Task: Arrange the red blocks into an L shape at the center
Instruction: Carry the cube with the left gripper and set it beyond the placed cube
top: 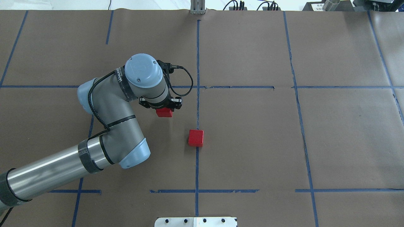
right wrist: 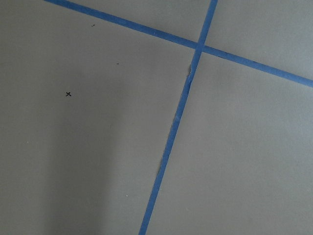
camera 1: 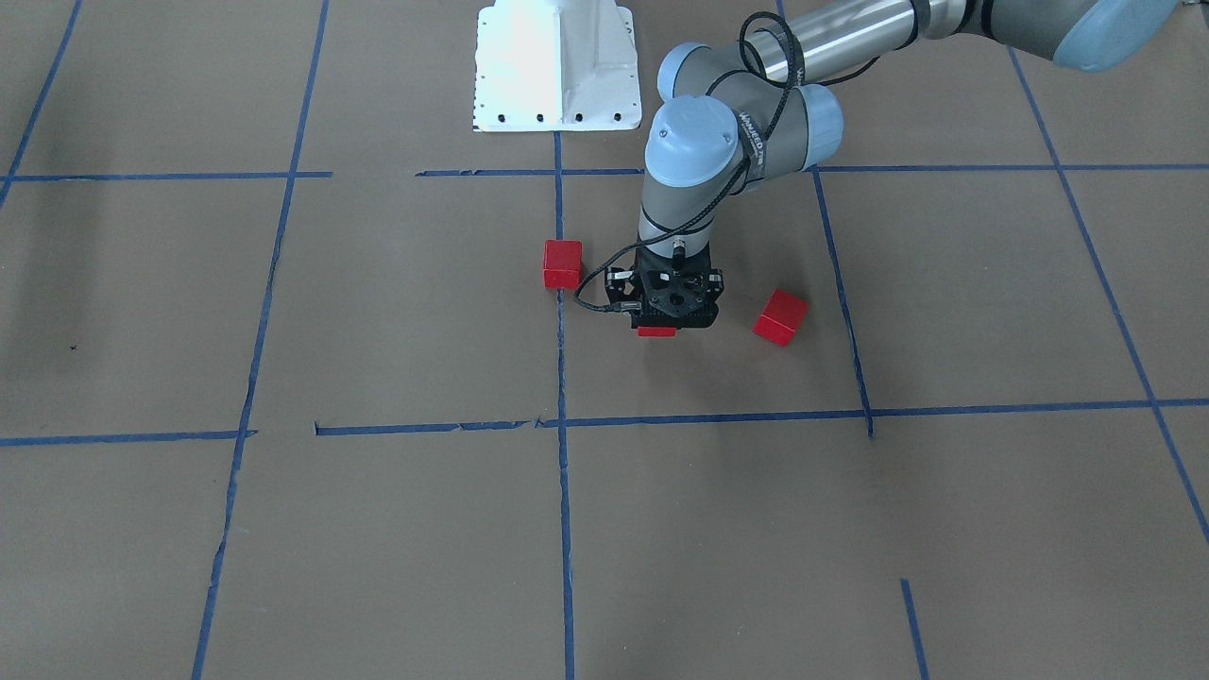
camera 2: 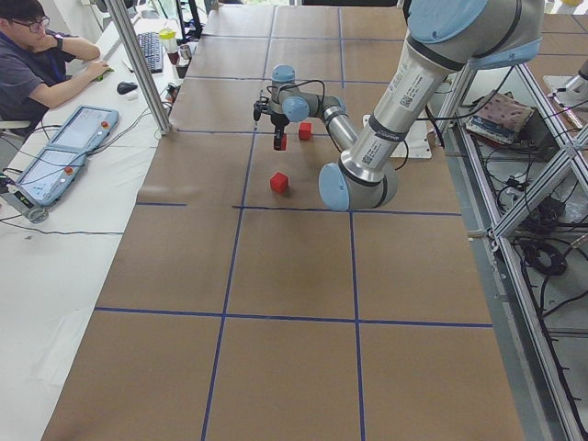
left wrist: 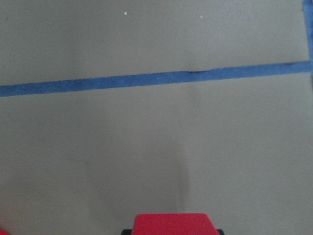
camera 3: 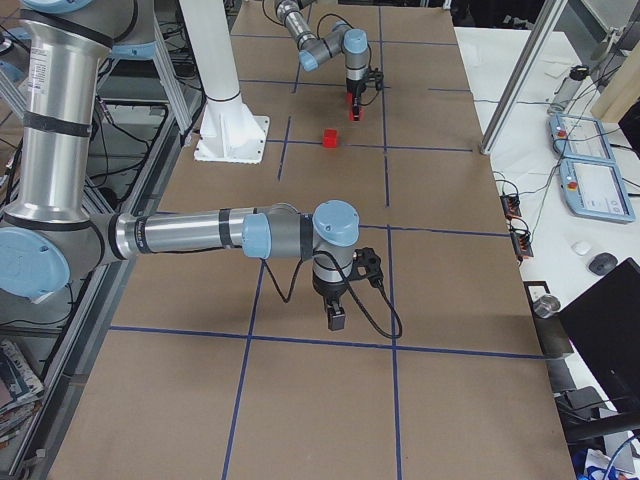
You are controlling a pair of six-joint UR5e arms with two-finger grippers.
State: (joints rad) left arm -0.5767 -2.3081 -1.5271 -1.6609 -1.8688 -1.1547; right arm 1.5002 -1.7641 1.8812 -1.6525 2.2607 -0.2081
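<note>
My left gripper is shut on a red block, held close over the paper just to my left of the centre's blue tape line. The overhead view and left wrist view show the same held block. A second red block lies on that tape line, nearer my base. A third red block lies turned at an angle on my left of the gripper; my arm hides it in the overhead view. My right gripper hangs over the paper far to my right, and I cannot tell whether it is open or shut.
My white base stands at the table edge behind the centre cell. The left arm's elbow reaches over the cell on my left. A person sits at a side desk beyond the table's far edge.
</note>
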